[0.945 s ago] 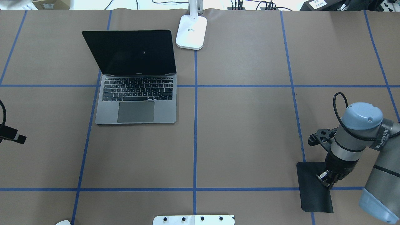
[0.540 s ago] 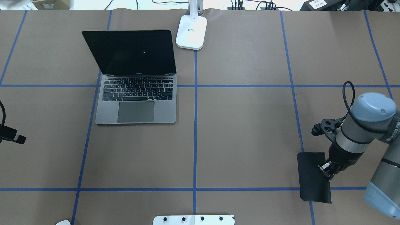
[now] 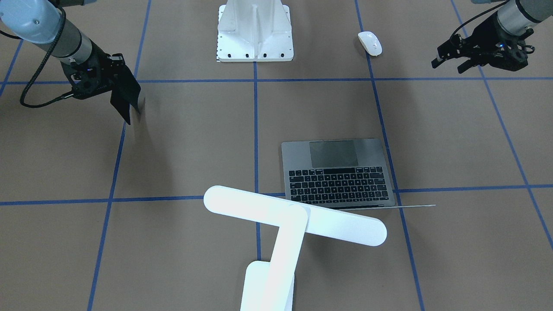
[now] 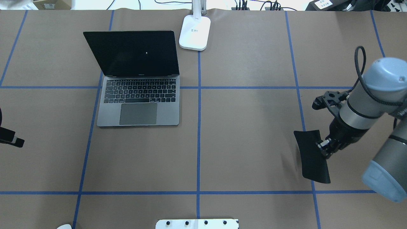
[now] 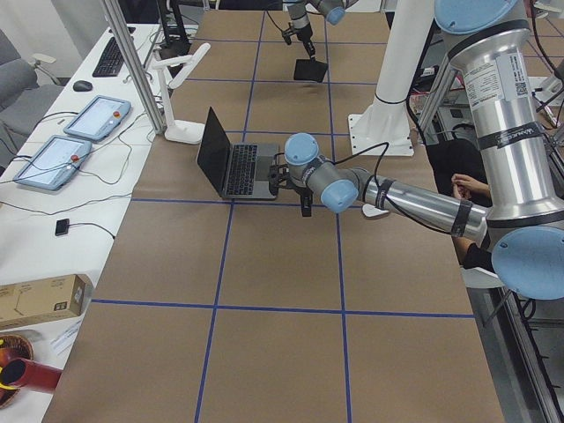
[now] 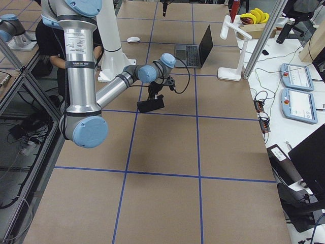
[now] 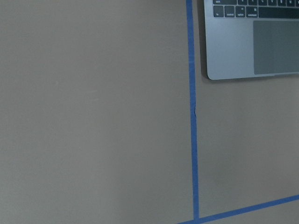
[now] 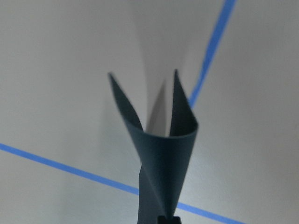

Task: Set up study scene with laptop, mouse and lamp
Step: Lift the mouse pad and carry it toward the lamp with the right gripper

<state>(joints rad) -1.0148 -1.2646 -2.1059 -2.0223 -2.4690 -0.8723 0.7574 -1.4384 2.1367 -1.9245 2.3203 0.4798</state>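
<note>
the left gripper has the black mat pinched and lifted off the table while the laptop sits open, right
Not quite: it is the right gripper that holds the black mat off the table, as the overhead exterior view shows. The laptop is open.

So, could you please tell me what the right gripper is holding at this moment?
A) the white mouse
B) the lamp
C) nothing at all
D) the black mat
D: the right gripper is shut on one edge of the black mat, which hangs curled above the table, while the mouse lies apart from both grippers.
</note>
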